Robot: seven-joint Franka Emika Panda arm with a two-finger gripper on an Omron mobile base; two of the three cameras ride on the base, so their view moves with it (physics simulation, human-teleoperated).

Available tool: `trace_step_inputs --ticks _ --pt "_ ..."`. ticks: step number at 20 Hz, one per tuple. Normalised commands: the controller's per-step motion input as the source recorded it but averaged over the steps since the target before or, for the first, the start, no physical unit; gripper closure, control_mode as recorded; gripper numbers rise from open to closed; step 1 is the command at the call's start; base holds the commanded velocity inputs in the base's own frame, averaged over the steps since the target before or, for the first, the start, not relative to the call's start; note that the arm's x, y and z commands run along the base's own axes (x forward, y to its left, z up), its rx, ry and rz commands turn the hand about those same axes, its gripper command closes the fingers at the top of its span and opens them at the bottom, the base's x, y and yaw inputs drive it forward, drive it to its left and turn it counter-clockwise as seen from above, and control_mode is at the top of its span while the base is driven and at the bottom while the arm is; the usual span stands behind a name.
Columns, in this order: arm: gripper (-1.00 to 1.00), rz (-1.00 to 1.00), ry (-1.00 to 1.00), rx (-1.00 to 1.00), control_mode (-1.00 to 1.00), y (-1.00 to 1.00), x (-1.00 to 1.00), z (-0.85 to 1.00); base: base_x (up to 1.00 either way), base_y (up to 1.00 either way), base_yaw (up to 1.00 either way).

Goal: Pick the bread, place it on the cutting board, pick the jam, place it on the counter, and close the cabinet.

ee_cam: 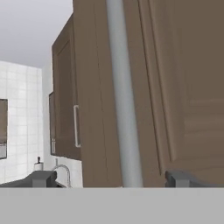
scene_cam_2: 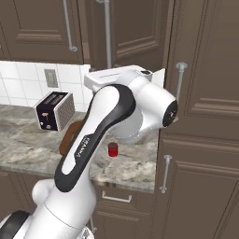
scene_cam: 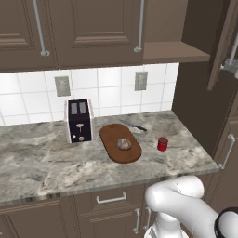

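Closest to the hand camera, the silver bar handle (ee_cam: 124, 96) of the open cabinet (ee_cam: 175, 78) door is seen running top to bottom, between the two dark fingertips (ee_cam: 43, 178) at the bottom edge. The gripper (ee_cam: 111, 180) is spread wide, one tip at 7 o'clock and the other at 5 o'clock of the handle, and nothing is clamped; whether either tip touches the door cannot be told.

From the left base camera, the cabinet door (scene_cam: 223, 46) is seen swung outward at 2 o'clock, above the counter (scene_cam: 42, 160). On the counter, the oval cutting board (scene_cam: 114, 139) is laid near the centre, and the bread (scene_cam: 124, 144) is set on it. The jam (scene_cam: 162, 143) is stood upright on the stone just beside the board, at its 3 o'clock, apart from it. A toaster (scene_cam: 79, 120) is placed at the board's 9 o'clock, and a knife (scene_cam: 134, 125) lies at its 1 o'clock near the tiled wall.
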Motion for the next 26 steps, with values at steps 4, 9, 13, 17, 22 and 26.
trace_step_inputs --ticks 4,9,13,17,22,26 --pt "-1.00 -0.01 0.00 0.00 -1.00 0.29 0.16 0.00 0.00 0.00 0.00" --pt "-1.00 -0.05 0.00 0.00 -1.00 0.35 0.06 0.00 0.00 0.00 0.00" --pt "-1.00 -0.07 0.00 0.00 -1.00 0.34 0.08 0.00 0.00 0.00 0.00" --pt "-1.00 -0.08 0.00 0.00 -1.00 0.31 0.14 0.00 0.00 0.00 0.00" --pt "-1.00 -0.10 0.00 0.00 -1.00 0.23 0.15 0.00 0.00 0.00 0.00" --pt "-1.00 -0.11 0.00 0.00 -1.00 0.13 0.13 0.00 0.00 0.00 0.00"
